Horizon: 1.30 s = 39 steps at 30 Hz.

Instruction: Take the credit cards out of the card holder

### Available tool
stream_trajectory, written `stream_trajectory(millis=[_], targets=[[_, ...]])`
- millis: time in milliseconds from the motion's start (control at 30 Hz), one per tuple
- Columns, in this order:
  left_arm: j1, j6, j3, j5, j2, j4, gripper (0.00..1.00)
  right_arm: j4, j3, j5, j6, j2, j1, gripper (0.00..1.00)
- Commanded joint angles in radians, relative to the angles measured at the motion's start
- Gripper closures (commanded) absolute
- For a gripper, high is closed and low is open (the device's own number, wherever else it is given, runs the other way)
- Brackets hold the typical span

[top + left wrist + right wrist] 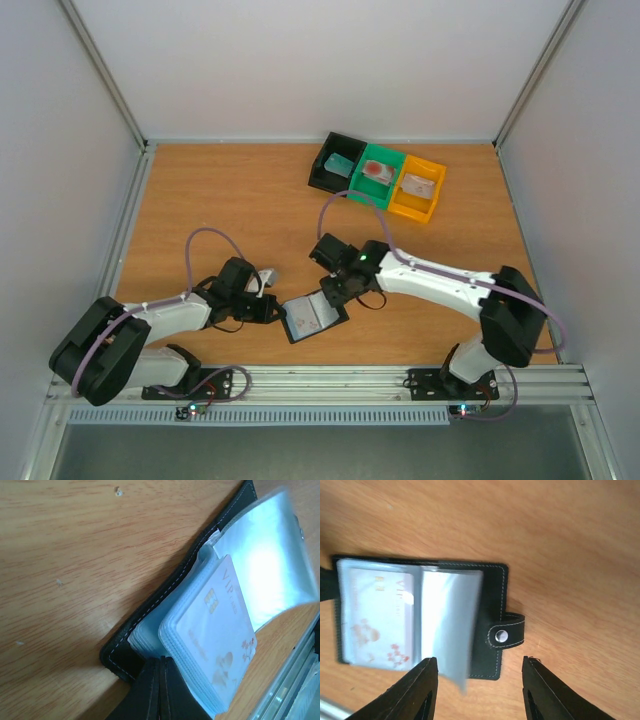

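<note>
The card holder lies open on the table near the front, black with pale blue sleeves. My left gripper is shut on its left cover edge; in the left wrist view the fingers are pressed together at the black cover. A whitish VIP card sits in the top sleeve and also shows in the right wrist view. My right gripper hangs open and empty just above the holder, near its snap tab. One clear sleeve stands up, blurred.
Three trays stand at the back: a black tray with a teal card, a green tray with a red card, an orange tray with a whitish card. Grey walls enclose the table.
</note>
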Motion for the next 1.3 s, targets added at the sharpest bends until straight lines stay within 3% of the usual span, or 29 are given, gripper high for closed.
stream_trajectory(millis=[0,67,133,433,700,967,1100,1267], targets=[[-0.004,0.010,-0.018,-0.021,-0.010,0.035,1.00,0.043,0.015,-0.189,-0.145,-0.087,-0.014,0.52],[-0.004,0.010,-0.017,-0.022,-0.008,0.035,0.99,0.130,0.018,-0.439,-0.179,-0.048,-0.013,0.53],[-0.004,0.009,-0.018,-0.022,-0.010,0.035,1.00,0.211,0.013,-0.562,-0.171,-0.023,-0.014,0.56],[-0.004,0.011,-0.020,-0.024,-0.016,0.031,1.00,0.352,-0.074,-0.666,-0.073,0.169,-0.156,0.65],[-0.004,0.011,-0.020,-0.024,-0.017,0.032,0.99,0.459,-0.150,-0.746,-0.033,0.258,-0.186,0.59],[-0.004,0.010,-0.020,-0.024,-0.011,0.035,0.99,0.646,-0.182,-0.975,0.035,0.289,-0.186,0.89],[-0.004,0.011,-0.020,-0.021,-0.014,0.033,0.99,0.653,-0.185,-0.991,0.042,0.283,-0.194,0.99],[0.018,0.050,-0.008,0.058,-0.073,0.024,0.69,0.658,-0.261,-0.979,0.023,0.167,-0.302,0.99]])
